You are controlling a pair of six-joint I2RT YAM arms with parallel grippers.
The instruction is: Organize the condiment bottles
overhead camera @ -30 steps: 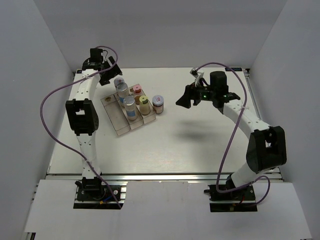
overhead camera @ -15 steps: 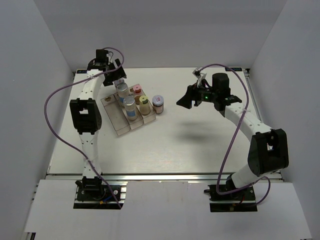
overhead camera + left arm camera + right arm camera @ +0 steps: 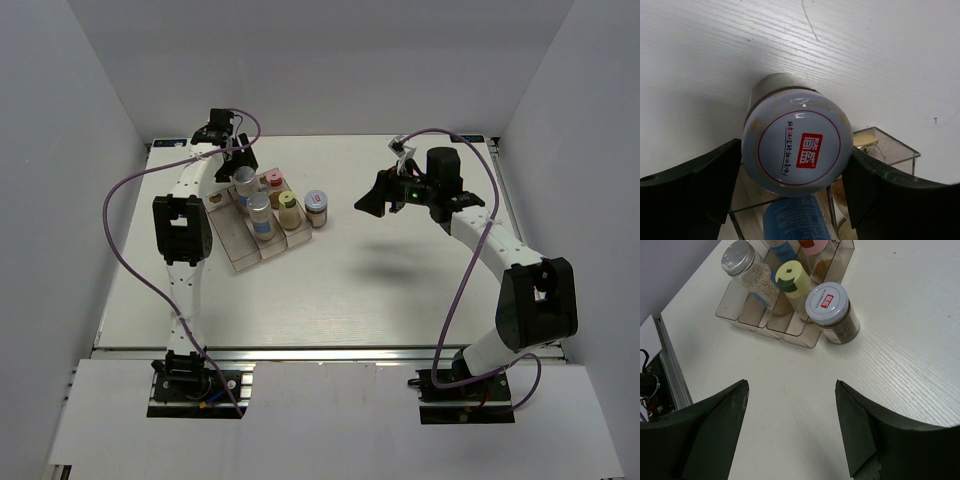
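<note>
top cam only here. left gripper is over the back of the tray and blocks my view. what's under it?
Observer: The left wrist view shows the left gripper straddling a white-lidded jar with a red logo on its lid.
Operator: gripped?
Observer: Its fingers sit right at the lid's rim on both sides. I can't tell whether they touch.
Operator: right gripper carrying anything?
Observer: No. The right gripper is open and empty over the table. Its wrist view shows a second white-lidded jar standing beside the tray, outside it.
</note>
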